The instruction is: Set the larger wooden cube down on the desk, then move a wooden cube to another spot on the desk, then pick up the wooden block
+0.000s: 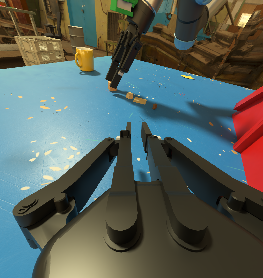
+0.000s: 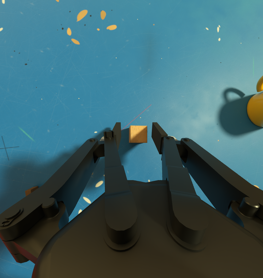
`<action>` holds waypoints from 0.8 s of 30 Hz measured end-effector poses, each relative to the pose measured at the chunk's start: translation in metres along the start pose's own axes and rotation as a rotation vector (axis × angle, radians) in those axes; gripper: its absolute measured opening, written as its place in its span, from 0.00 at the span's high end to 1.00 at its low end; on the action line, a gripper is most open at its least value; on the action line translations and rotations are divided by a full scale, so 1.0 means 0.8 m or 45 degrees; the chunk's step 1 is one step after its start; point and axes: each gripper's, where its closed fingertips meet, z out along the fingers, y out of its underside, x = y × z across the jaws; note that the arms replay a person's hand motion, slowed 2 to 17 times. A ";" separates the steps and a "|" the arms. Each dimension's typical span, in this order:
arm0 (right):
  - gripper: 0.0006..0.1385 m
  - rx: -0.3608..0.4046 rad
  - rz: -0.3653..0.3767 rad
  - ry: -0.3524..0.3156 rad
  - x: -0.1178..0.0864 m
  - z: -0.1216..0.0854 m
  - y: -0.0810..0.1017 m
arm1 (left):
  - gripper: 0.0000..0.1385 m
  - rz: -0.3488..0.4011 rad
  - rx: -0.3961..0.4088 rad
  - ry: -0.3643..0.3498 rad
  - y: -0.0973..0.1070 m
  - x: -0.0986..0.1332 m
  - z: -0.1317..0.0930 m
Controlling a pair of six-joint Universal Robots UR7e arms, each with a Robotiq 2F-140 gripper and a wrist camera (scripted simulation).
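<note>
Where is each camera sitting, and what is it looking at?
Left wrist view: sits on the left gripper, low over the blue desk, looking across it at the yellow mug, the wooden pieces, a red box and the right gripper; its own fingers nearly meet, holding nothing.
Right wrist view: sits on the right gripper, looking down at the desk; its open fingers straddle the larger wooden cube, not touching.
Shared: both show that cube, the mug and the desk.
</note>
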 end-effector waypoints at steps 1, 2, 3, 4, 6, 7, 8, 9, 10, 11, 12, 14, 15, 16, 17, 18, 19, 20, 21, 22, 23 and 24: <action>0.60 0.004 0.001 0.002 -0.001 -0.002 0.000 | 0.87 -0.001 0.000 -0.001 0.000 0.000 0.000; 0.60 0.009 0.003 0.004 -0.001 -0.004 -0.001 | 0.87 -0.002 -0.001 -0.002 0.001 -0.001 0.000; 0.60 0.015 0.005 0.007 -0.002 -0.006 -0.001 | 0.87 -0.003 -0.001 -0.003 0.001 -0.001 0.000; 0.60 0.021 0.007 0.008 -0.003 -0.008 -0.001 | 0.87 -0.004 -0.002 -0.004 0.001 -0.001 0.000; 0.60 0.035 0.012 0.007 -0.007 -0.013 -0.002 | 0.87 -0.006 -0.002 -0.004 0.002 -0.002 0.000; 0.61 0.044 0.016 0.003 -0.009 -0.016 -0.002 | 0.87 -0.007 -0.003 -0.004 0.002 -0.002 0.001; 0.61 0.052 0.021 -0.003 -0.012 -0.019 -0.002 | 0.87 -0.008 -0.004 -0.003 0.003 -0.002 0.001; 0.61 0.062 0.027 -0.012 -0.016 -0.022 -0.002 | 0.87 -0.009 -0.004 -0.002 0.003 -0.002 0.001; 0.61 0.072 0.032 -0.023 -0.020 -0.024 -0.002 | 0.87 -0.010 -0.005 0.000 0.003 -0.003 0.002; 0.61 0.082 0.038 -0.035 -0.024 -0.027 -0.002 | 0.87 -0.010 -0.005 0.001 0.004 -0.003 0.002; 0.62 0.092 0.043 -0.050 -0.029 -0.030 -0.002 | 0.87 -0.011 -0.006 0.002 0.004 -0.003 0.002; 0.62 0.115 0.051 -0.081 -0.040 -0.036 -0.001 | 0.87 -0.011 -0.008 0.004 0.005 -0.003 0.003; 0.62 0.126 0.053 -0.096 -0.045 -0.038 0.000 | 0.87 -0.011 -0.008 0.005 0.005 -0.003 0.003; 0.63 0.138 0.054 -0.111 -0.051 -0.041 0.001 | 0.87 -0.011 -0.009 0.006 0.006 -0.003 0.004; 0.63 0.148 0.053 -0.125 -0.056 -0.043 0.002 | 0.87 -0.011 -0.009 0.007 0.006 -0.003 0.004; 0.63 0.157 0.051 -0.138 -0.062 -0.045 0.004 | 0.87 -0.011 -0.010 0.007 0.006 -0.003 0.004; 0.64 0.165 0.048 -0.151 -0.068 -0.046 0.006 | 0.87 -0.010 -0.010 0.008 0.007 -0.003 0.005; 0.64 0.171 0.043 -0.164 -0.073 -0.048 0.008 | 0.87 -0.010 -0.011 0.009 0.007 -0.003 0.005; 0.64 0.175 0.038 -0.176 -0.079 -0.049 0.011 | 0.87 -0.010 -0.011 0.011 0.008 -0.003 0.006; 0.64 0.177 0.034 -0.184 -0.084 -0.049 0.014 | 0.87 -0.010 -0.012 0.012 0.008 -0.003 0.006; 0.65 0.178 0.030 -0.191 -0.089 -0.049 0.017 | 0.87 -0.010 -0.012 0.013 0.008 -0.003 0.007; 0.65 0.179 0.028 -0.196 -0.094 -0.049 0.020 | 0.87 -0.010 -0.013 0.014 0.009 -0.003 0.007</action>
